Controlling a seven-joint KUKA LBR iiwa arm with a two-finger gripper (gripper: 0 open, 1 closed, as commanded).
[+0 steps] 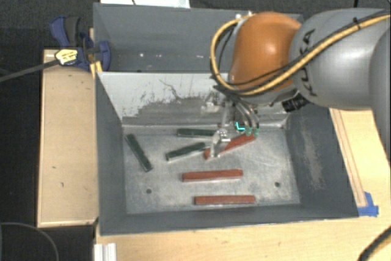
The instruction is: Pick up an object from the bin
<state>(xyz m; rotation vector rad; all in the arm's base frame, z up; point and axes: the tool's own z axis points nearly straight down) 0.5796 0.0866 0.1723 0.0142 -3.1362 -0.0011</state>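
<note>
My gripper hangs below the orange dome over the middle of the bin floor, toward the back. Its fingers are closed on a red-brown stick that runs tilted from lower left to upper right. Just left of the fingertips lies a dark green stick, slanted. Another dark green stick lies flat right behind it.
Two more red-brown sticks lie flat toward the front, one in the middle and one near the front wall. A dark green stick lies slanted at the left. The arm covers the bin's back right.
</note>
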